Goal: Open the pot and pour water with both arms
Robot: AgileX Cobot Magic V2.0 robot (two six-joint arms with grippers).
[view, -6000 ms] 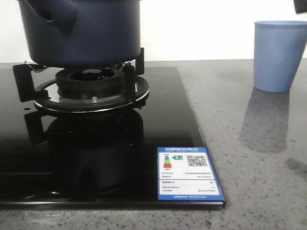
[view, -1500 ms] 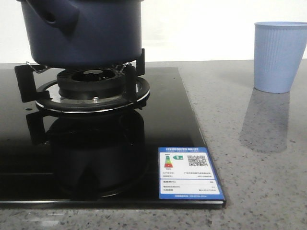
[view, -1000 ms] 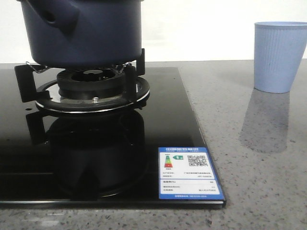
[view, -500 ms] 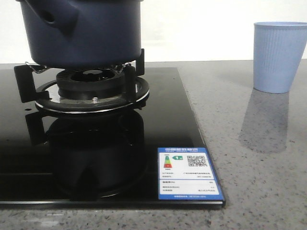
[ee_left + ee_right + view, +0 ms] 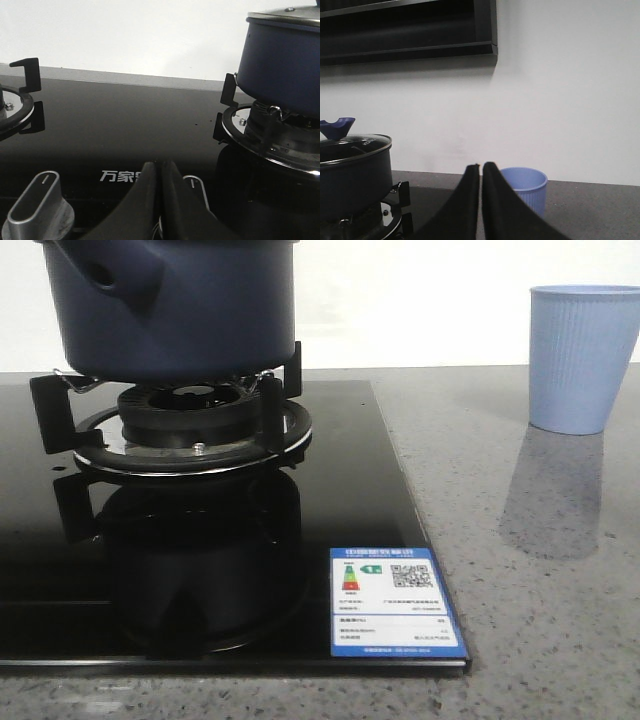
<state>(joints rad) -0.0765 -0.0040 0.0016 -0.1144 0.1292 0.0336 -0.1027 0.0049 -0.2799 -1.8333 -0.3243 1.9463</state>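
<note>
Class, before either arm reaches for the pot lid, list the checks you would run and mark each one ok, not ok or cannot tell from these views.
1. The pot sits level on the burner grate: ok.
2. The lid is on, its knob clear of anything: ok.
3. Left gripper open for grasping: not ok, fingers together.
4. Right gripper open: not ok, fingers together.
5. The cup stands upright, apart from the stove: ok.
6. Water in pot: cannot tell.
</note>
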